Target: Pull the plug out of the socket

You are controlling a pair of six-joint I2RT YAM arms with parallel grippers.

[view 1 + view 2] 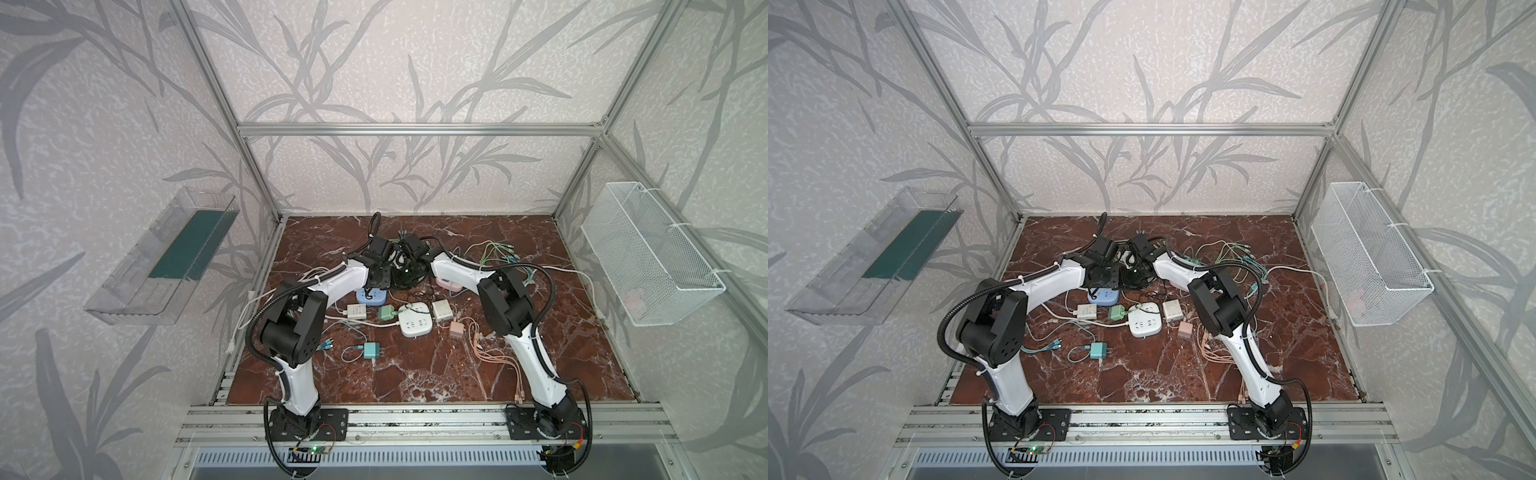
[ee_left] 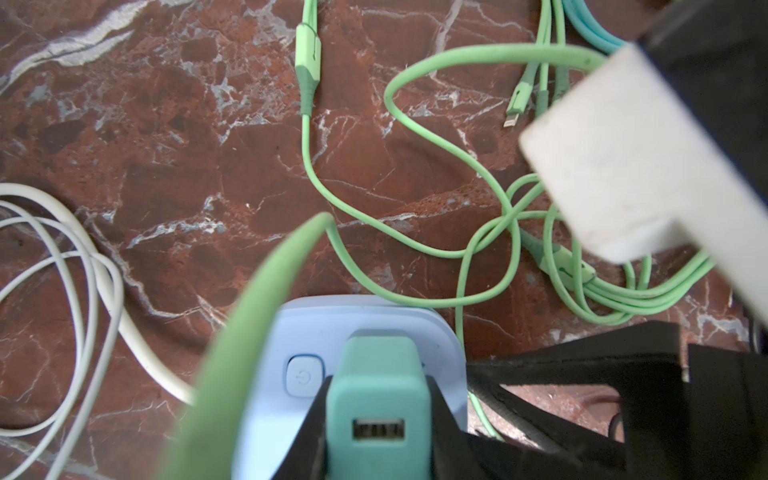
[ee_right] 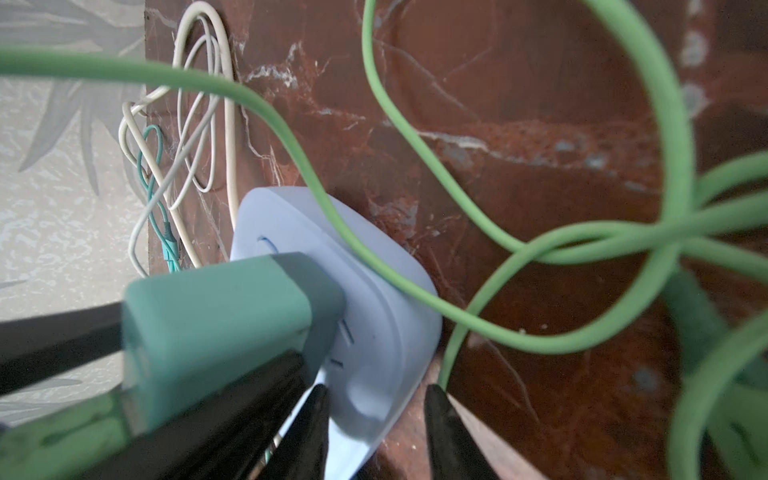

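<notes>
Left end effector is clamped on the teal plug, which appears seated in the blue socket on the table. Right end effector straddles the socket's edge, but whether it actually grips cannot be told. Risks noted: if that hold is loose, the socket would likely lift with the plug instead of parting from it, or the plug may slip from the pinch; the green cable lies across the socket and could snag on the pull.
</notes>
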